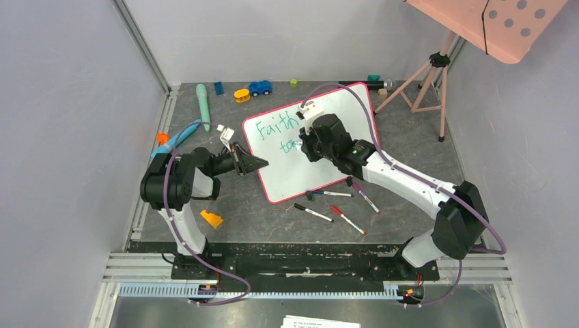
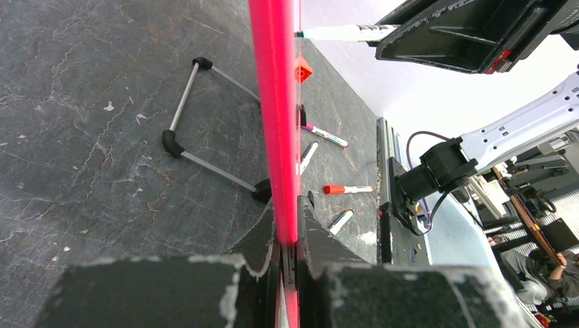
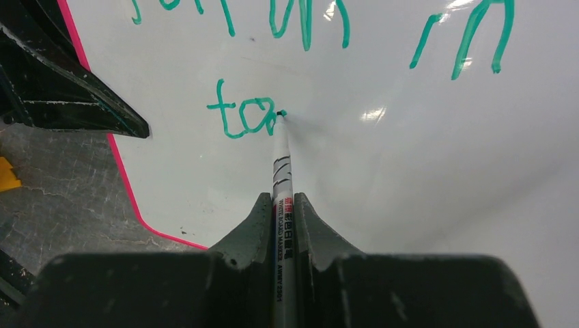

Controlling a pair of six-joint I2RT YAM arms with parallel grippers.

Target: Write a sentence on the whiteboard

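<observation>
While the left end effector clamps the whiteboard propped on the worktop, the right end effector grips a marker, tip on the board; the sentence has "Faith in", line two barely begun

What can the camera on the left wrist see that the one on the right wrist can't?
Only the left wrist view: the whiteboard seen edge-on, its rim pinched in the left gripper, a wire stand beside it, and loose markers. Only the right wrist view: the green writing. Both: the board, and the right gripper holding a marker with its tip on the board.
</observation>
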